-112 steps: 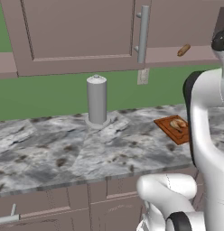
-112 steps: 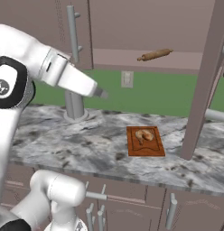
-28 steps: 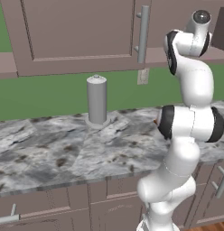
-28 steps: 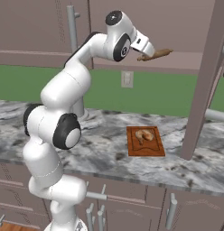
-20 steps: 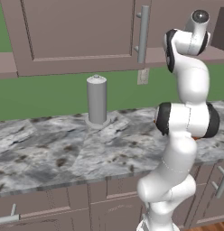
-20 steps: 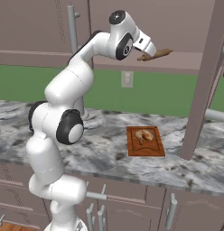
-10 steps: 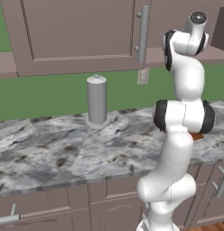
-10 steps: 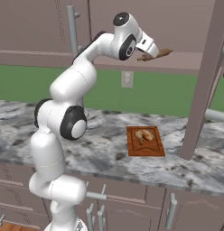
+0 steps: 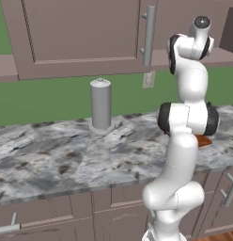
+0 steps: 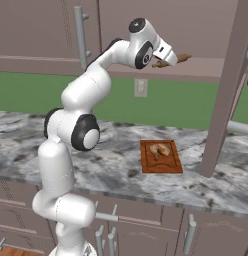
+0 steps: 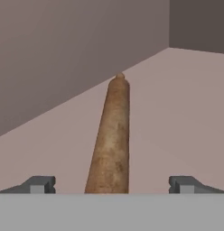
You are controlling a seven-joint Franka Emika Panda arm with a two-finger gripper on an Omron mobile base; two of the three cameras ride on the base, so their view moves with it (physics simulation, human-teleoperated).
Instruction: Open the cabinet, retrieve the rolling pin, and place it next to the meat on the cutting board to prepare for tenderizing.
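1. The claw (image 11: 112,185) is spread wide inside the cabinet (image 10: 206,30); its two dark tips stand on the two sides of the rolling pin (image 11: 111,140) with free room on each side, and they do not touch it.
2. The rolling pin lies flat on the cabinet shelf (image 11: 177,113) and points away from the hand toward the far back wall. In the right base view its far end (image 10: 182,58) comes out to the right of the hand.
3. The shelf has bare room to the right of the pin; on the left the back wall runs near it.
4. The open cabinet door (image 10: 227,90) stands edge-on at the right, close to the right edge of the cutting board (image 10: 161,157).
5. The meat (image 10: 160,149) lies on the far half of the board; the near half is bare.
6. The board rests on the marble surface (image 10: 121,165), well below the hand.
7. A grey upright cylinder (image 9: 100,104) stands far left on the surface, well apart from the board.
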